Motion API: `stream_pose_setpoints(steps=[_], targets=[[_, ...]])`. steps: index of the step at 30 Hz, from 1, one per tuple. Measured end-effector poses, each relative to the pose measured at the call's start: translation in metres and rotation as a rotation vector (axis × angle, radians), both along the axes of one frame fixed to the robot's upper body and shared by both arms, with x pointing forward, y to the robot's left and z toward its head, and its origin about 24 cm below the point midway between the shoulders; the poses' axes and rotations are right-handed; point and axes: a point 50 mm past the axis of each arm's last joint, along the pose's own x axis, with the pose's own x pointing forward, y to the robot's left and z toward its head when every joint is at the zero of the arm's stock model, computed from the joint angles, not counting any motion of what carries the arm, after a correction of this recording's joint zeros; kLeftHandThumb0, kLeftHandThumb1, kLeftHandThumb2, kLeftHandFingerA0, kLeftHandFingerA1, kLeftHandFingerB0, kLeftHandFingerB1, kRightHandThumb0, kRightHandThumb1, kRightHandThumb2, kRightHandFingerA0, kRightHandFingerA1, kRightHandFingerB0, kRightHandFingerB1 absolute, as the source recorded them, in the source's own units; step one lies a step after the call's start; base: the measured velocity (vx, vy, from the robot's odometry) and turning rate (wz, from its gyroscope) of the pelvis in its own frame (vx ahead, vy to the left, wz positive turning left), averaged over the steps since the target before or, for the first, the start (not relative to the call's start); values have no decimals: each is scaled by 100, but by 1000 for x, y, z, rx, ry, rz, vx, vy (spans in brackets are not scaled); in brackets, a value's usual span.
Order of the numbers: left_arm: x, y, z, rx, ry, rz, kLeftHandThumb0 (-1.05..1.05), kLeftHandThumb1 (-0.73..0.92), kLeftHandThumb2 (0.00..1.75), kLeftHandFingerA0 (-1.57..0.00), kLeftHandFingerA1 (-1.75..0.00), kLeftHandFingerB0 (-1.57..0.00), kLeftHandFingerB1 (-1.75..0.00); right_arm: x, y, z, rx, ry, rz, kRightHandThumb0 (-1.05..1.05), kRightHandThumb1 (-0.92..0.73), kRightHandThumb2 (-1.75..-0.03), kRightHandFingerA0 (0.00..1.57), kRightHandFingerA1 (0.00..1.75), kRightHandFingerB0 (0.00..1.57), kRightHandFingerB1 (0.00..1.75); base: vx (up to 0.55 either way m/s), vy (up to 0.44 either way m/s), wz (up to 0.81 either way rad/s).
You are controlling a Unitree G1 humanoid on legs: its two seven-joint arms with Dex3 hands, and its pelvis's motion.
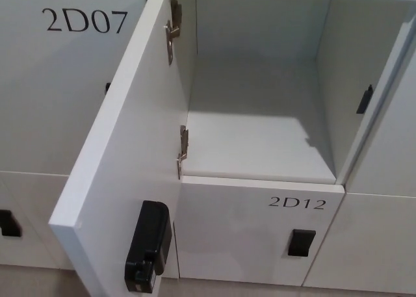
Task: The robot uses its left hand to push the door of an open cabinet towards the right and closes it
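Observation:
The white cabinet door (123,147) stands wide open, swung out toward me on the left side of the compartment. Two metal hinges, upper (172,32) and lower (182,151), join it to the cabinet's left wall. A black lock box (148,247) is fixed to the door's inner face near its free edge. The cabinet compartment (260,121) is white inside, with nothing on its floor. A small black latch piece (364,99) sits on its right wall. Neither of my hands shows in the head view.
The shut locker marked 2D07 (84,21) lies behind the open door at the left. Below the compartment is the shut locker 2D12 (297,203) with a black handle (301,242). More white locker fronts stand at the right and lower left.

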Motion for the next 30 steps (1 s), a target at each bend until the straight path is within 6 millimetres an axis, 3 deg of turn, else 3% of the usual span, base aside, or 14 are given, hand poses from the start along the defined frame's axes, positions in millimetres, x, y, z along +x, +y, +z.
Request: stream_pose_setpoints(steps=[2, 3, 4, 5, 11, 15, 16, 17, 18, 26, 27, 28, 29, 30], targets=[[1, 0, 0, -2, -9, -4, -71, 92, 71, -40, -36, -27, -31, 0, 0, 0, -1, -5, -1, -51, -72, -104, 33, 54, 19, 46, 0, 0, 0], [2, -1, 1, 1, -25, -10, -71, 76, 111, -51, -63, -39, -52, 0, 1, 0, -2, -9, -2, -51, -72, -105, 34, 54, 20, 46, 0, 0, 0], [2, -1, 1, 2, -27, -11, -71, 76, 111, -51, -63, -39, -52, 0, 1, 0, -2, -10, -2, -51, -72, -105, 34, 54, 20, 46, 0, 0, 0], [2, -1, 2, 6, -37, -13, -70, 91, 68, -55, -50, -45, -38, 0, 1, 0, -2, -11, -3, -51, -72, -104, 34, 54, 20, 47, 0, 0, 0], [15, -2, 11, 53, -155, -31, -72, 90, 68, -46, -40, -41, -33, -1, 1, -1, -7, -14, -6, -51, -71, -104, 34, 54, 20, 46, 0, 0, 0], [52, -13, 34, 100, -313, -145, -74, 81, 78, -42, -39, -35, -37, -1, 1, -1, -8, -19, -6, -51, -71, -104, 35, 55, 21, 47, 0, 0, 0], [59, -17, 38, 106, -340, -168, -63, 74, 110, -39, -54, -22, -45, -1, 1, -1, -8, -20, -6, -51, -71, -104, 35, 55, 22, 47, 0, 0, 0], [73, -24, 48, 117, -400, -220, -63, 74, 110, -39, -54, -22, -45, -1, 1, -1, -7, -21, -6, -51, -71, -104, 35, 55, 22, 47, 0, 0, 0], [73, -24, 48, 117, -400, -220, -72, 88, 67, -44, -38, -38, -34, -1, 1, -1, -7, -21, -6, -50, -71, -104, 34, 55, 21, 47, 0, 0, 0], [131, -95, 105, 112, -719, -525, -67, 89, 67, -46, -37, -38, -34, -1, 3, -1, -2, -23, -6, -51, -71, -105, 34, 54, 19, 46, 0, 0, 0], [133, -100, 108, 107, -734, -541, -68, 90, 68, -45, -35, -37, -33, -1, 3, -1, -2, -23, -5, -51, -89, -66, 38, 39, 30, 34, 0, 0, 0], [138, -115, 115, 95, -775, -584, -68, 90, 68, -45, -35, -37, -33, -1, 4, -2, -1, -23, -5, -51, -89, -66, 38, 39, 30, 34, 0, 0, 0], [140, -119, 118, 92, -790, -595, -69, 90, 68, -47, -36, -38, -33, -1, 4, -2, 0, -23, -5, -53, -71, -104, 32, 54, 19, 46, 0, 0, 0], [142, -126, 122, 88, -808, -614, -71, 92, 68, -49, -37, -38, -33, -1, 4, -2, 0, -23, -6, -52, -71, -104, 34, 54, 20, 46, 0, 0, 0]])
